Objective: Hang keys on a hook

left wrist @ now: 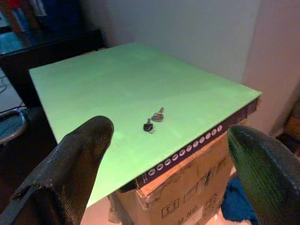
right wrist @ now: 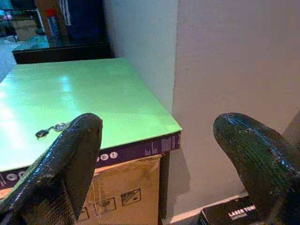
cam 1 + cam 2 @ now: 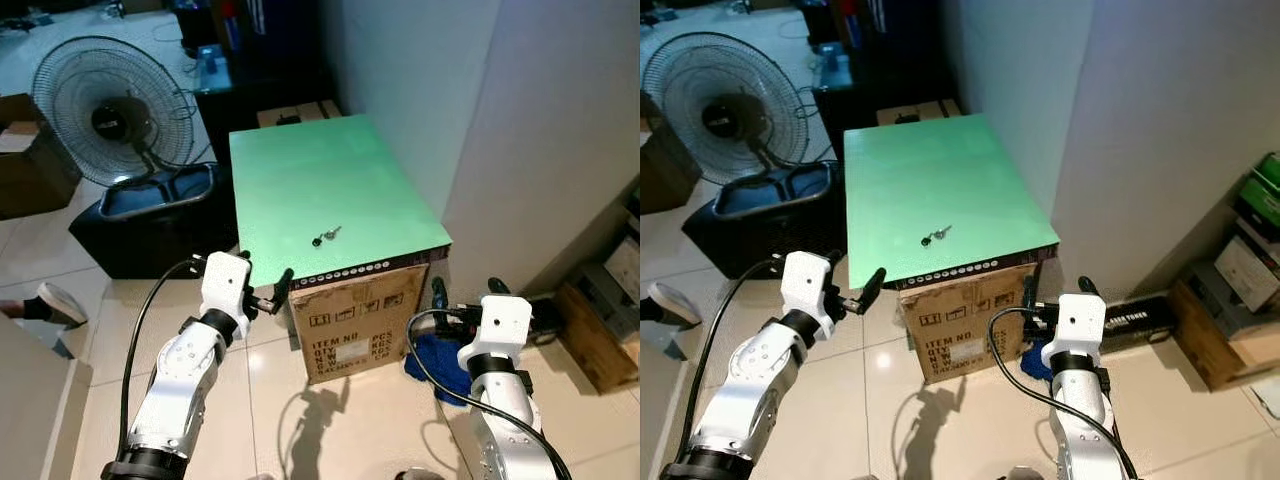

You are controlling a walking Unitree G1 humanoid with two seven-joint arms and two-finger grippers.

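The keys (image 3: pixel 326 236) lie on a green board (image 3: pixel 300 180) that covers the top of a cardboard box (image 3: pixel 355 325), near the front edge of the board, at about 6 o'clock from its centre. They are a small set: one part is dark, almost black, and the other is a silver-grey metal key, and the two pieces touch or nearly touch each other. In the left wrist view the keys (image 1: pixel 153 120) show the dark round piece on one side and the shiny key beside it, flat on the green surface. More detail of their form I cannot tell, they are too small. The left gripper (image 3: pixel 265 288) is held in front of the board's near corner, at about 8 o'clock from the keys, and its two black fingers (image 1: pixel 75 164) are spread wide apart and hold nothing. The right gripper (image 3: pixel 465 295) is beside the front right corner of the box, at about 4 o'clock from the keys, with its fingers (image 2: pixel 70 164) also spread and nothing between them. A fan (image 3: pixel 110 105) stands at 10 o'clock from the board, behind a dark bin (image 3: pixel 150 215). A blue cloth (image 3: pixel 435 360) lies on the floor by the box.
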